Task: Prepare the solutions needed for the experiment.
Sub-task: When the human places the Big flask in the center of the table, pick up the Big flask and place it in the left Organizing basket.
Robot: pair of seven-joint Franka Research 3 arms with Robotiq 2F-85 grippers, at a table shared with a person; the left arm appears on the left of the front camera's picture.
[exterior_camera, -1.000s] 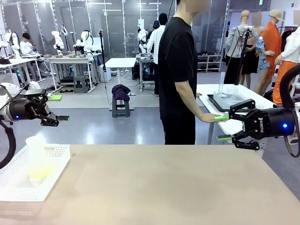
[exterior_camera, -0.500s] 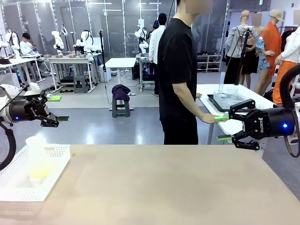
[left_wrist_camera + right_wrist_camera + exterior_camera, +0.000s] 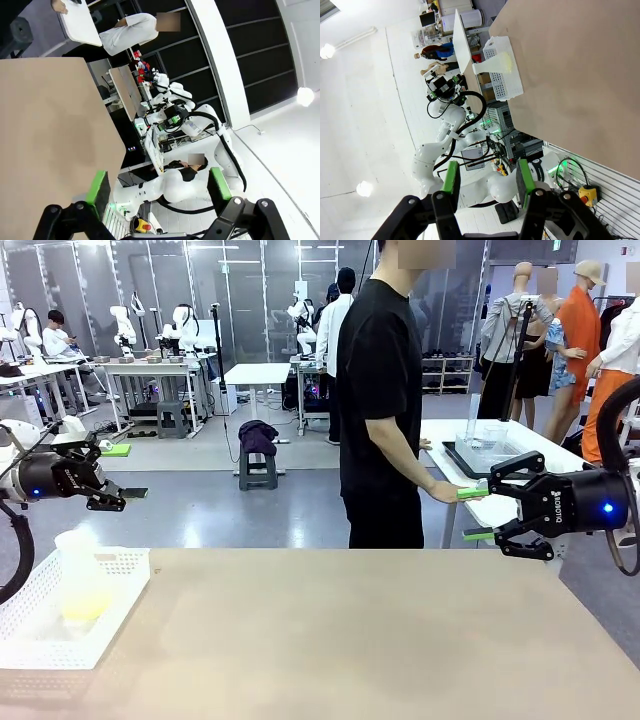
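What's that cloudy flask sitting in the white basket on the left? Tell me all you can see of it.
The flask looks like translucent, milky plastic or frosted glass, with a narrow neck widening to a broad base. It stands upright inside the white perforated basket at the table's left edge. A shallow layer of pale yellow-green liquid glows through its bottom; the rest looks empty. Only the basket touches it. The right wrist view shows it too, sideways.

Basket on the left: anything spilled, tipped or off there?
Nothing stands out. The translucent flask stands upright inside the white basket, its yellow-green liquid sitting low inside, and no spill shows on the table.
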